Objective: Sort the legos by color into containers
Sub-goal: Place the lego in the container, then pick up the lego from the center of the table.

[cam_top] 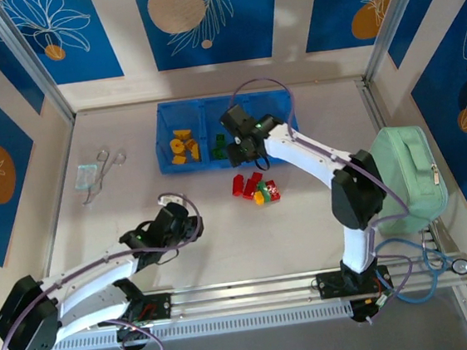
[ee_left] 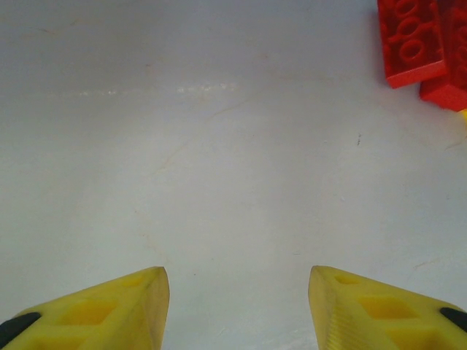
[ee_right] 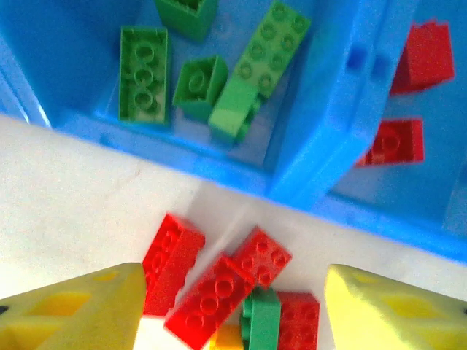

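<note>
Mint pouch (cam_top: 409, 175) R, metal tool (cam_top: 100, 174) L, legos (cam_top: 256, 188) beside tray (cam_top: 169, 119)

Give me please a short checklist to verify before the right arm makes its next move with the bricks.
1. Opening of the right claw: ok, jaws wide apart.
2. Nothing held in it: ok, empty between its fingers.
3. Bricks to pick on the table: ok, red bricks lie below the right claw.
4. Room for a clean grip: not ok, the red bricks touch, and a green brick lies among them.
5. Compartment of the tray just ahead sorted: ok, the visible part holds only green bricks.
6. Other arm out of the way: ok, the left claw is open and empty over bare table.
</note>
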